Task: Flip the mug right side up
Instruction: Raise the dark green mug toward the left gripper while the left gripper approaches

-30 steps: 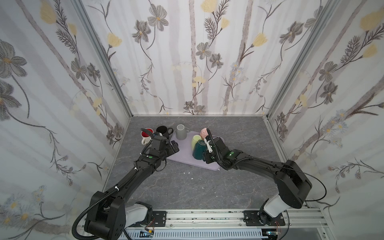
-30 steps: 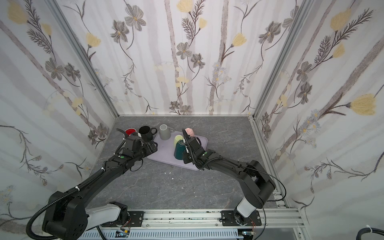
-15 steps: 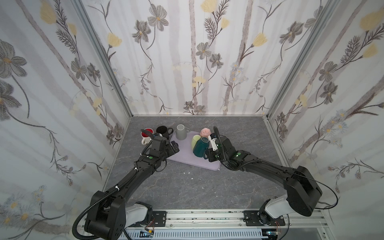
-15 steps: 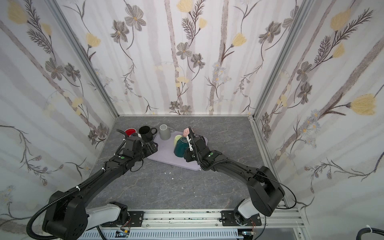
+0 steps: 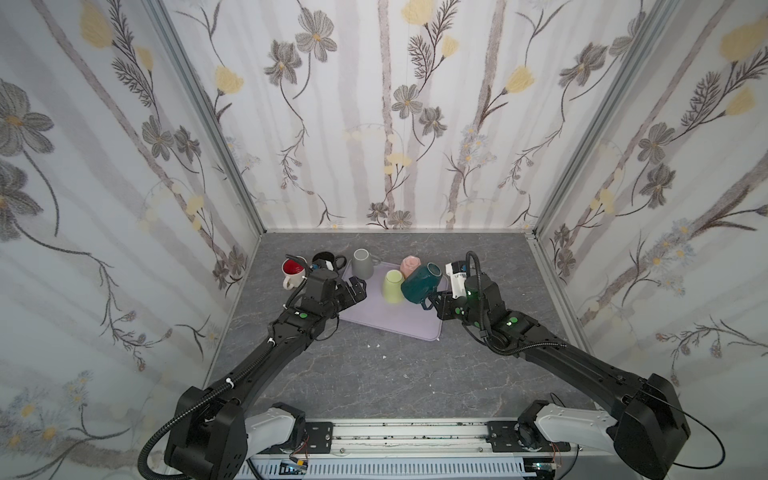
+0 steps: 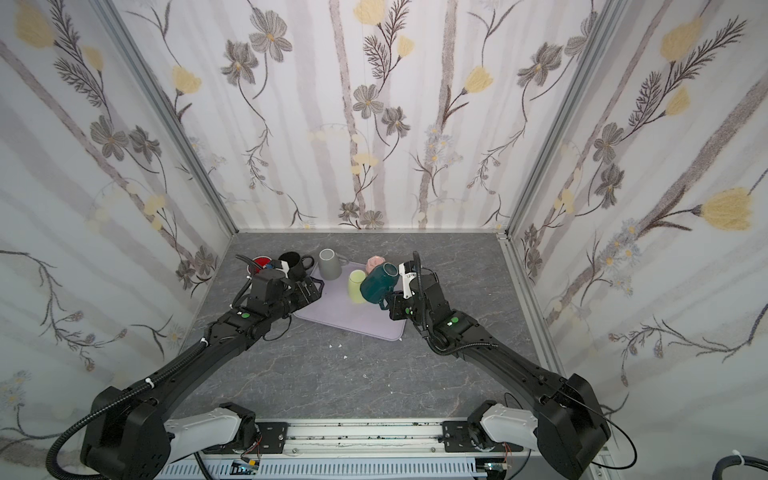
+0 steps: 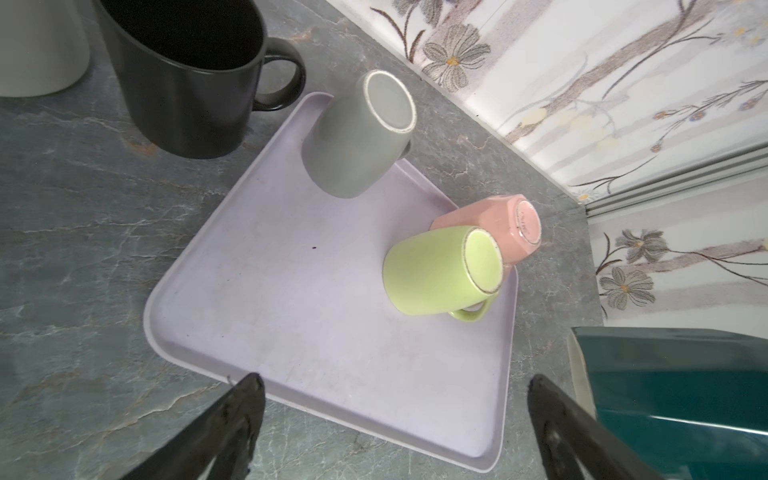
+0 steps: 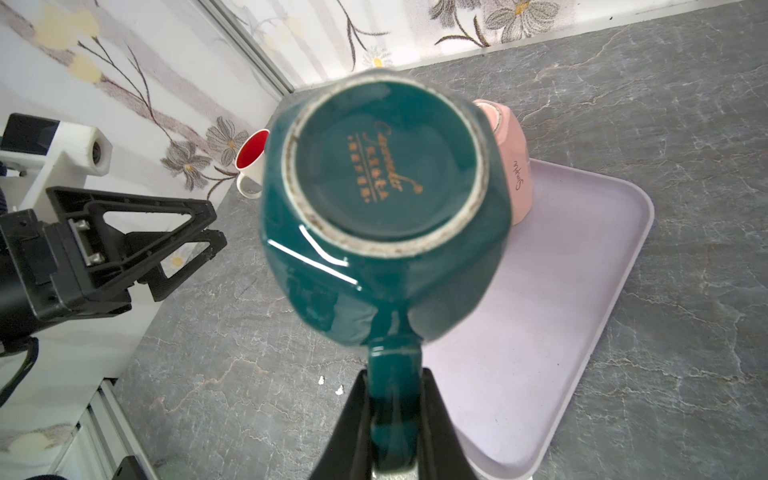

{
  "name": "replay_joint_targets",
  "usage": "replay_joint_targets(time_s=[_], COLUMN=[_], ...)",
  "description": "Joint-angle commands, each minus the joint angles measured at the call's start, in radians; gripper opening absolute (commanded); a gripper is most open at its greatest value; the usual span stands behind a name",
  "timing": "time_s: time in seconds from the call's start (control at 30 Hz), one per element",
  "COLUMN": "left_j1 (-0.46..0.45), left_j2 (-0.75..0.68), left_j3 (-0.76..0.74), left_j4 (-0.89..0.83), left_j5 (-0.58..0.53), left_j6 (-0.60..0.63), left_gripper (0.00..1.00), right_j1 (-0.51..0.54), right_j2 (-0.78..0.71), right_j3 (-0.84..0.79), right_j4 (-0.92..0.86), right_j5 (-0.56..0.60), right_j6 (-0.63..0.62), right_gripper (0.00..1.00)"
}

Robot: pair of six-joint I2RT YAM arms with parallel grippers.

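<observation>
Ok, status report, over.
Right end effector shut on teal mug handle; mug lifted, tilted, not upright. Left end effector open, empty. Green mug close beside.

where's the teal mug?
Teal mug: in a top view, right end effector grips its handle, aloft by the tray's right edge, beside the green mug.

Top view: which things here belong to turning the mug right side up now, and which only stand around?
In the job: teal mug, held up and tilted; right gripper, shut on its handle.

Standing by: lime mug, pink mug and grey mug, upside down on the tray; black mug and red-lined mug, upright on the table; left gripper, open and empty.
</observation>
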Motion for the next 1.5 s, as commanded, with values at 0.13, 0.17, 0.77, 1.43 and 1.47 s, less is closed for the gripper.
replay_joint_targets(time_s=[0.13, 0.17, 0.77, 1.43, 1.47], left_j1=[-0.059, -0.067, -0.227, -0.328, -0.332], left_j2=[0.038, 0.041, 0.112, 0.246, 0.245], left_j3=[0.031, 0.030, 0.082, 0.108, 0.108], left_j4=[0.097, 0.104, 0.284, 0.612, 0.610], left_j5=[0.057, 0.059, 0.088, 0.321, 0.321], left_j6=[-0.052, -0.058, -0.125, -0.149, -0.148], left_gripper=[1.00, 1.00, 1.00, 1.00, 1.00], right_j1=[-0.029, -0.032, -0.099, -0.164, -0.168], right_j2=[-0.054, -0.061, -0.222, -0.312, -0.318], right_j3=[-0.054, -0.054, -0.190, -0.264, -0.271], right_j4=[0.227, 0.237, 0.297, 0.416, 0.424], right_j5=[-0.063, -0.069, -0.101, -0.136, -0.135], right_j6=[0.075, 0.082, 0.147, 0.200, 0.202], right_gripper=[0.05, 0.05, 0.06, 0.07, 0.07])
